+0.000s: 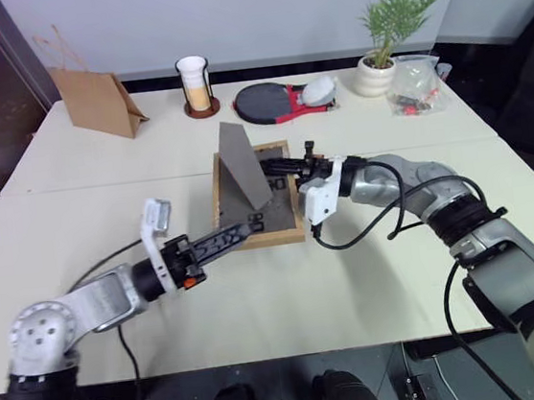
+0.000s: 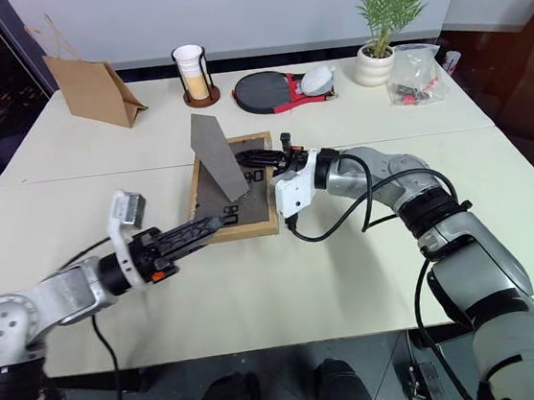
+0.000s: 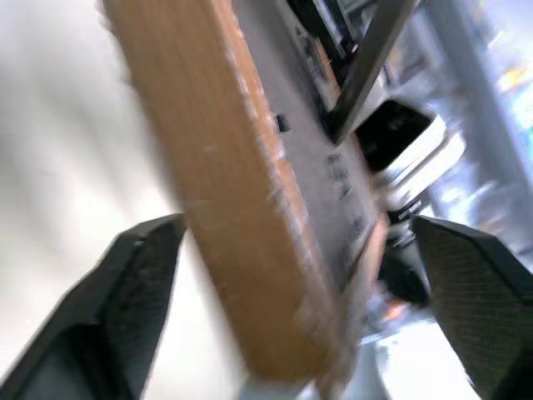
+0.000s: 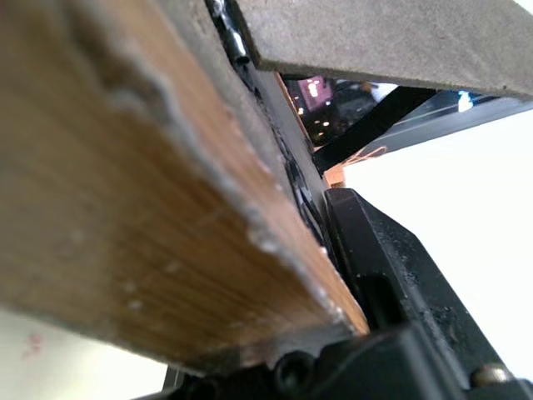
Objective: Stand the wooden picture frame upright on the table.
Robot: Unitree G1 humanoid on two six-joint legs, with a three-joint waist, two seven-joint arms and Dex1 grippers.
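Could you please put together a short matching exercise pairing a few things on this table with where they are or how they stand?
Things:
1. wooden picture frame
2. easel leg
3. brown paper bag
4. potted plant

Places or states:
A. far left corner of the table
B. held in the air, back panel up
C. far right side of the table
D. folded out, sticking up

Pairs: 1-B, 2-D, 3-A, 4-C

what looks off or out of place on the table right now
The wooden picture frame is held face down in the air above the table, its easel leg sticking up, so it isn't standing. The right tool grips its edge.
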